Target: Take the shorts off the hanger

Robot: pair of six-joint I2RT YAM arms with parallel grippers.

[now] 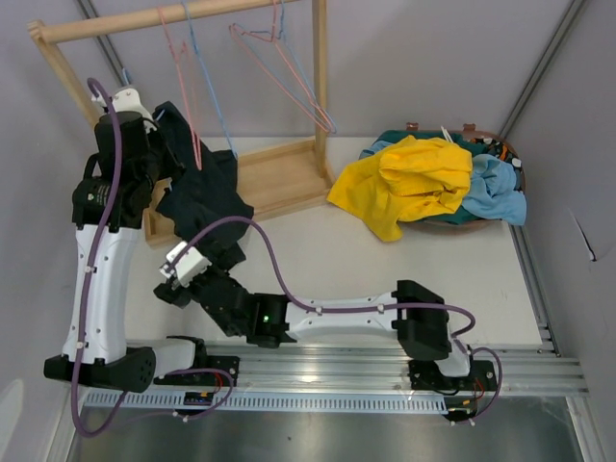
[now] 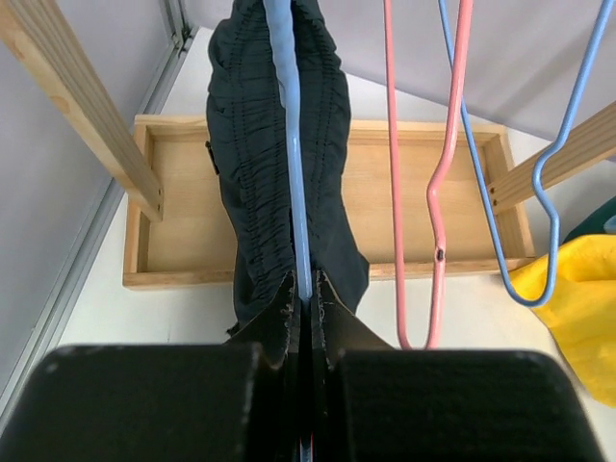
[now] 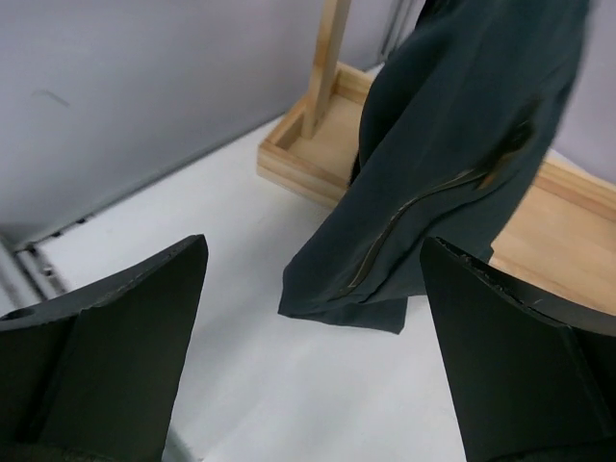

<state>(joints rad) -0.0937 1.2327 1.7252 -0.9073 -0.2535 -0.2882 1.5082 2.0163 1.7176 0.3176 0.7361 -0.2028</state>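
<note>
Closest to the left wrist camera, the left fingers [image 2: 279, 322] were pressed together on the wire of a blue hanger [image 2: 292, 144], which ran straight up from their tips. The black shorts [image 2: 255, 173] were draped over that wire, their gathered waistband bunched on both sides of it. They hung above the wooden tray [image 2: 173, 241] at the foot of the clothes rack. Just to the right hung a pink hanger [image 2: 438, 192], with a second blue hanger [image 2: 568, 115] beyond it.

Seen from the right wrist, the right fingers [image 3: 125, 318] stood wide apart. Past them, 1 leg of the black shorts hung down, its hem over the white surface [image 3: 221, 385] just in front of the tray's corner. The fingers were near the fabric but apart from it. From overhead, the right arm reached across to the left, its fingers just below the dark cloth.

Well apart, at the right of the surface, a brown basket [image 1: 517, 164] held 4 more pairs in a heap. The yellow shorts [image 1: 414, 178] lay on top and spilled over its left rim. The light blue shorts [image 1: 496, 192] lay to their right, the teal shorts [image 1: 399, 138] behind. A little of the patterned shorts [image 1: 491, 146] showed at the back.
</note>
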